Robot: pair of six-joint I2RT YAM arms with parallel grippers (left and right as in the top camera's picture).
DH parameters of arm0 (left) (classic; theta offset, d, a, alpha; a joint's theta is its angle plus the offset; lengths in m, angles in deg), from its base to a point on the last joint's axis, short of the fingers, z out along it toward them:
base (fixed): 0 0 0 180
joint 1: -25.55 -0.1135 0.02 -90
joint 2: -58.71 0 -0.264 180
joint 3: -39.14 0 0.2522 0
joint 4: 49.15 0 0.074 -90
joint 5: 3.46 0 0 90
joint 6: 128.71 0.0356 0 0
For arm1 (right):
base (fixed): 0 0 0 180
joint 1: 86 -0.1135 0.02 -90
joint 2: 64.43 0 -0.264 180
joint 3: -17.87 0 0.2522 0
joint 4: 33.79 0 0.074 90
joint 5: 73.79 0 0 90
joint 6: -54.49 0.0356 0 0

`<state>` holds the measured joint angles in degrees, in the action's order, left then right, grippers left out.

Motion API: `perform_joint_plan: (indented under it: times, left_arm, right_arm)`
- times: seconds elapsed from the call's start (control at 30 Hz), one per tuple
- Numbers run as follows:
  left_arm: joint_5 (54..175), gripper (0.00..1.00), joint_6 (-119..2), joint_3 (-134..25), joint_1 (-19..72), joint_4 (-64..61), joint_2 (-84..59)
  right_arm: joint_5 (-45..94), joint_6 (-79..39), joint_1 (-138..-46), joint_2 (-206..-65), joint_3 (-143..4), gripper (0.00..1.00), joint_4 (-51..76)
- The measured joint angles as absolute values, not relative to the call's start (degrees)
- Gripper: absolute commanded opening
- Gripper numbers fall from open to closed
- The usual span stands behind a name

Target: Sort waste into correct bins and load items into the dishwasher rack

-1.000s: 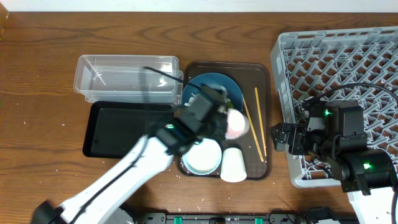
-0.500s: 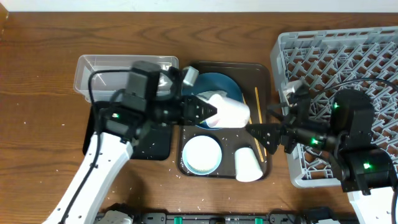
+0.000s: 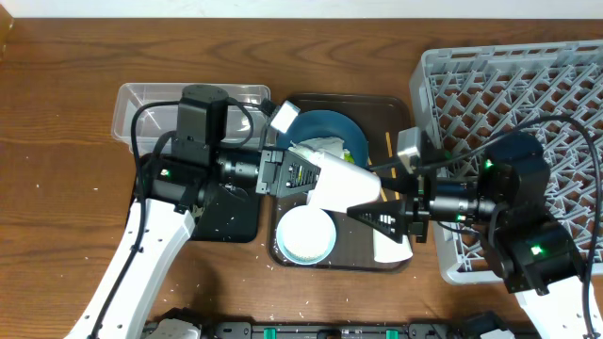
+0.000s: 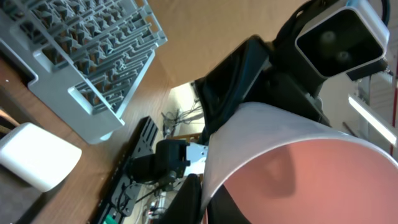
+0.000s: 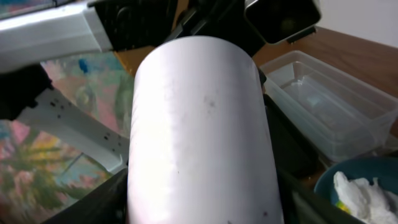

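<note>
My left gripper (image 3: 316, 177) is shut on the rim of the pinkish cup (image 3: 344, 181) and holds it on its side above the brown tray. In the left wrist view (image 4: 208, 202) one finger is inside the rim and one outside, with the cup's pink inside (image 4: 311, 180) showing. My right gripper (image 3: 369, 209) is open, its jaws standing either side of the cup's closed end; the cup (image 5: 199, 124) fills the right wrist view. The white cup (image 3: 391, 247) lies on the tray. The light-blue dish (image 3: 306, 234) sits there too. The deep-blue bowl (image 3: 325, 130) holds the tissue (image 3: 318, 147) and wrapper (image 3: 348, 156). Chopsticks (image 3: 389, 143) lie beside it.
The grey rack (image 3: 528, 85) stands at the right. The clear tub (image 3: 151, 108) and the black tray (image 3: 231, 221) lie left of the brown serving tray (image 3: 344, 259). The table at the lower left is bare.
My left gripper lifted the pinkish cup off the tray and turned it sideways toward the right. My right gripper moved left from the rack and now brackets the cup's closed end.
</note>
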<state>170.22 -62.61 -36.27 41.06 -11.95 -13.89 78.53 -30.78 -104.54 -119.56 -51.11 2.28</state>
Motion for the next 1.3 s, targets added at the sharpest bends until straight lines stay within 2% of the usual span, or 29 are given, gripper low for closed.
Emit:
perform_joint_plan:
  times: [0.03, 0.07, 0.1, 0.17, 0.37, 0.5, 0.67, 0.87, 1.07, 1.13, 1.17, 1.23, 1.3]
  left_arm:
    - [170.3, 0.43, -62.4, -36.3, 41.0, -12.1, -13.9]
    - [170.6, 0.72, -62.5, -36.3, 41.0, -12.1, -13.9]
    - [170.7, 0.78, -62.7, -36.3, 41.1, -12.0, -13.9]
    - [170.4, 0.82, -62.6, -36.3, 41.1, -12.0, -13.9]
    - [163.7, 0.87, -62.2, -36.3, 40.7, -9.8, -13.9]
    - [157.0, 0.88, -61.1, -36.3, 41.0, -4.7, -13.9]
    - [143.3, 0.88, -59.6, -36.3, 41.0, 3.4, -12.7]
    - [124.8, 0.89, -59.2, -36.3, 41.0, 11.3, -5.0]
    - [110.9, 0.89, -58.9, -36.3, 41.0, 16.4, 1.6]
    - [108.3, 0.9, -58.8, -36.3, 41.0, 17.0, 2.5]
    - [107.4, 0.9, -58.7, -36.3, 41.0, 17.1, 2.7]
    - [106.2, 0.9, -58.6, -36.3, 41.0, 17.2, 2.8]
    - [105.4, 0.91, -58.3, -36.3, 41.0, 17.4, 2.7]
  right_arm:
    - [78.4, -30.4, -104.5, -119.6, -51.1, 0.52, 2.3]
    - [78.1, -30.0, -104.5, -119.7, -51.1, 0.52, 2.3]
    - [78.1, -29.7, -104.5, -119.8, -51.1, 0.52, 2.3]
    - [77.6, -29.7, -104.5, -119.8, -51.1, 0.52, 2.7]
    - [70.9, -28.6, -98.5, -116.3, -51.7, 0.49, 14.1]
    - [53.3, -25.2, -88.0, -113.6, -55.6, 0.44, 30.0]
    - [32.2, -20.7, -77.2, -115.5, -62.1, 0.44, 44.9]
    - [21.8, -17.0, -68.6, -123.4, -63.7, 0.43, 51.3]
    - [19.4, -16.0, -66.8, -137.1, -63.7, 0.4, 54.5]
    - [19.1, -16.0, -66.8, -140.8, -63.7, 0.43, 55.2]
    - [19.0, -16.0, -66.8, -142.4, -63.7, 0.47, 55.4]
    - [18.8, -16.0, -66.8, -144.9, -63.7, 0.65, 55.4]
    - [18.7, -15.9, -66.8, -146.4, -63.7, 0.75, 55.3]
